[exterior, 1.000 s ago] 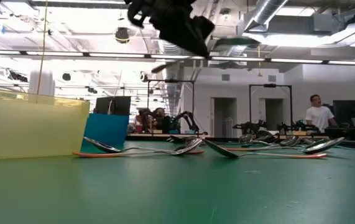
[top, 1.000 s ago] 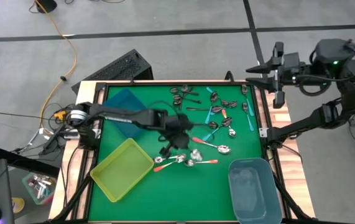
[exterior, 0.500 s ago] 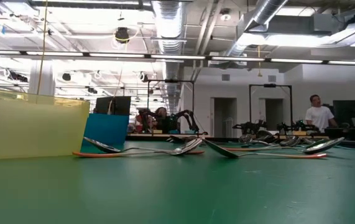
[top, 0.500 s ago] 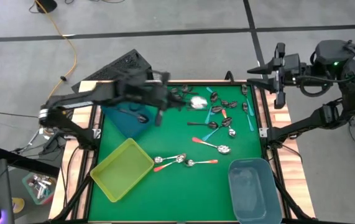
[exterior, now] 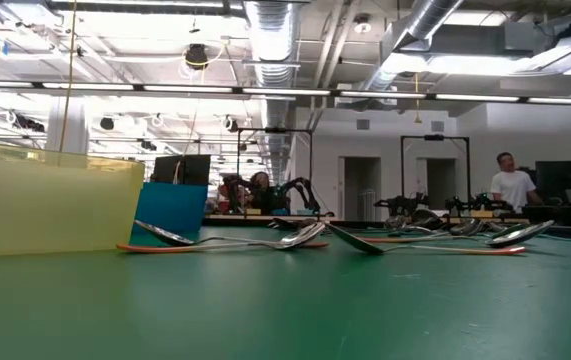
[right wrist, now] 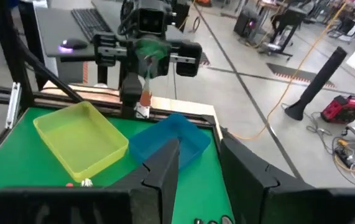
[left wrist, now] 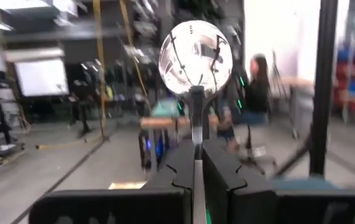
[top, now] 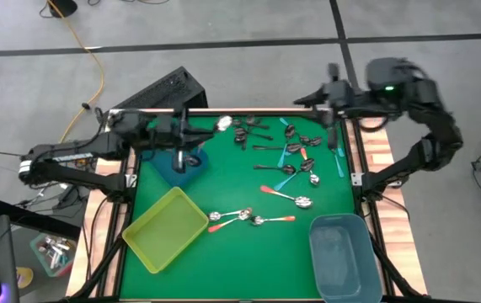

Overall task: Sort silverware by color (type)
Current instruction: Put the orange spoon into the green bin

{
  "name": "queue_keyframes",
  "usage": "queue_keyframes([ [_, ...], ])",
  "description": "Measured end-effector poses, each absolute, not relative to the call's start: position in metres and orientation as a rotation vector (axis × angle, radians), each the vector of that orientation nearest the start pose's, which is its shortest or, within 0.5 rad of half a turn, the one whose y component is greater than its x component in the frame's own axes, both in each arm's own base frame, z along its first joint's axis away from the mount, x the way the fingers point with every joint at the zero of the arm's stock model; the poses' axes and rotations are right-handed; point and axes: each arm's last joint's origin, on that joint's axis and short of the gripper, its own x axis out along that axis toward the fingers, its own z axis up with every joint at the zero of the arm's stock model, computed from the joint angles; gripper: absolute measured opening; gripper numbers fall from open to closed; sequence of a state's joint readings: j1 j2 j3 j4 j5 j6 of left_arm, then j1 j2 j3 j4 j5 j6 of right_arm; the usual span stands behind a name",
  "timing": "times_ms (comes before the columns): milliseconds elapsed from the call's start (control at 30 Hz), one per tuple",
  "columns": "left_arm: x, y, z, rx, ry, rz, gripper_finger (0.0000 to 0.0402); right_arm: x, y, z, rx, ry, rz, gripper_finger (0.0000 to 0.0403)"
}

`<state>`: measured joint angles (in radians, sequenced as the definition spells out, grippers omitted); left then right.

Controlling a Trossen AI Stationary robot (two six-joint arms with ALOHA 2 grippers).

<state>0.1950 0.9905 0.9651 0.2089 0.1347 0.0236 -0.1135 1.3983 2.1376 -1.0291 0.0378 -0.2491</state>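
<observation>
At the far left of the green table [top: 223, 261], the left gripper [top: 191, 135] is clenched on a spoon [left wrist: 195, 59] by its handle — in the left wrist view the shiny bowl stands up above the closed fingers [left wrist: 221, 168], and the right wrist view shows an orange-red handle hanging below. It holds the spoon over the blue bin [top: 173, 156] at the far-left corner, probably because that bin is meant for this kind. Nearer on the left sits the yellow bin [top: 166, 229], angled, with nothing visible in it. Just right of it, toward the middle, three orange-handled spoons [top: 248, 218] lie in a loose cluster, likely the next candidates. Farther back and to the right, the teal-handled and dark spoons [top: 295, 151] are scattered in a mixed heap, not yet sorted. At the near right stands a grey-blue bin [top: 344, 257]. The right gripper [top: 328, 108] hangs at the far-right edge of the table — its fingers released and apart, holding nothing, moving quickly in toward the left.
</observation>
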Motion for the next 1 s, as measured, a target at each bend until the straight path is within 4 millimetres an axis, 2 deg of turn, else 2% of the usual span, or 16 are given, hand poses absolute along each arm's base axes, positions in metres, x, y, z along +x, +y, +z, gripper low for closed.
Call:
queue_keyframes([
  [233, 0.182, 0.032, 0.368, -0.036, -0.336, 0.043, 0.0000, 0.279, -0.033, 0.522, -0.276, 0.304, 0.064, 0.0138],
  [367, 0.168, 0.029, 0.363, -0.031, -0.363, 0.044, 0.0000, 0.320, -0.045, 0.508, -0.218, 0.238, 0.179, 0.0138],
  [567, 0.154, 0.027, 0.363, 0.039, -0.397, 0.065, 0.0000, 0.366, -0.059, 0.479, -0.141, 0.239, 0.268, 0.0138],
  [733, 0.152, 0.027, 0.363, 0.059, -0.400, 0.074, 0.0000, 0.394, -0.069, 0.470, -0.090, 0.129, 0.393, 0.0138],
  [867, 0.153, 0.027, 0.362, 0.059, -0.389, 0.069, 0.0000, 0.409, -0.080, 0.453, -0.029, 0.145, 0.473, 0.0138],
  [1000, 0.153, 0.026, 0.362, 0.058, -0.384, 0.055, 0.0000, 0.406, -0.094, 0.443, 0.026, 0.222, 0.470, 0.0138],
])
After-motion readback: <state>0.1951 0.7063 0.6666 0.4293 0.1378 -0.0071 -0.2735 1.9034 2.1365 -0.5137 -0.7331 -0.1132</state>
